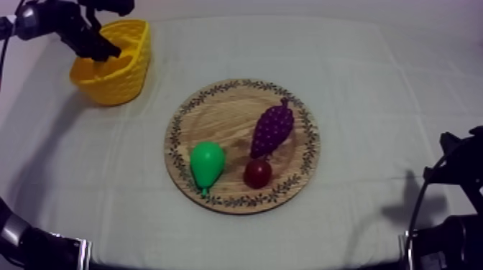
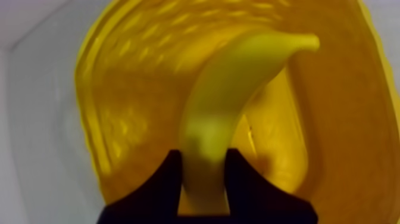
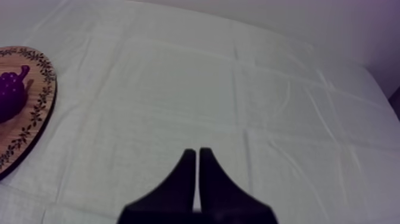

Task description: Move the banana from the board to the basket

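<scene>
My left gripper [image 2: 203, 156] holds a banana [image 2: 232, 101] inside the mouth of the yellow basket [image 2: 119, 107].

The banana is smooth, plain yellow and curved. The two black fingers pinch it near one end, and the rest arcs away to a narrowed tip with the basket's ribbed wall all around it. Whether it touches the basket's floor I cannot tell. The basket stands at the far left of the table [image 1: 374, 86], well apart from the round wooden board [image 1: 215, 115] in the middle. On the board lie a green pear [image 1: 207, 164], a purple bunch of grapes [image 1: 272, 129] and a small red fruit [image 1: 257, 173], the red fruit just beside the grapes. My right gripper [image 3: 197, 156] sits over bare cloth well to the right of the board, fingers pressed together in a narrow wedge.
</scene>
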Tool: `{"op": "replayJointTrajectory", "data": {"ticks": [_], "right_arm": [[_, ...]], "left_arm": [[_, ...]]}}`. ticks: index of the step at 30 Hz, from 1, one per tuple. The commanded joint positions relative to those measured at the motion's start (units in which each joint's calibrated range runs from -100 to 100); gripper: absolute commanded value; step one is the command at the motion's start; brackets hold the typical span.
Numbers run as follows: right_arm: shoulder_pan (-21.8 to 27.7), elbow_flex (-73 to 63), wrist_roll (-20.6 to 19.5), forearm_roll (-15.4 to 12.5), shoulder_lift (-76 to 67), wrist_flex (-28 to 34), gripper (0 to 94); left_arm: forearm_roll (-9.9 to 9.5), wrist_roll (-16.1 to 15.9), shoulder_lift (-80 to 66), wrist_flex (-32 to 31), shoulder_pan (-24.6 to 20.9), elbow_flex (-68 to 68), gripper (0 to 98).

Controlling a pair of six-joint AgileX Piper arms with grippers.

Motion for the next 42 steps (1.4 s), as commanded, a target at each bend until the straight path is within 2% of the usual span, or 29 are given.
{"op": "replayJointTrajectory", "data": {"ticks": [1,7,16,21,24,29,31,37,42], "right_arm": [[0.0,0.0,0.0,0.0,0.0,0.0,0.3],[0.0,0.0,0.0,0.0,0.0,0.0,0.3],[0.0,0.0,0.0,0.0,0.0,0.0,0.3],[0.0,0.0,0.0,0.0,0.0,0.0,0.3],[0.0,0.0,0.0,0.0,0.0,0.0,0.3],[0.0,0.0,0.0,0.0,0.0,0.0,0.3],[0.0,0.0,0.0,0.0,0.0,0.0,0.3],[0.0,0.0,0.0,0.0,0.0,0.0,0.3],[0.0,0.0,0.0,0.0,0.0,0.0,0.3]], "left_arm": [[1.54,-2.4,-0.1,-0.8,-0.3,0.2,32.6],[3.46,-4.7,-1.6,-3.9,-0.6,1.3,27.0],[6.72,-8.6,-5.1,-4.1,-0.9,4.2,44.9],[7.58,-9.4,-7.6,-5.2,-1.0,7.2,46.1],[8.01,-9.4,-10.2,-7.5,-0.8,10.2,40.1],[8.29,-8.9,-18.1,-14.2,0.6,18.5,14.0],[8.27,-8.1,-22.5,-17.4,1.2,23.0,6.9],[8.08,-4.2,-40.0,-28.1,2.1,40.4,0.8],[8.03,0.0,-56.7,-30.6,2.0,54.1,0.1]]}}
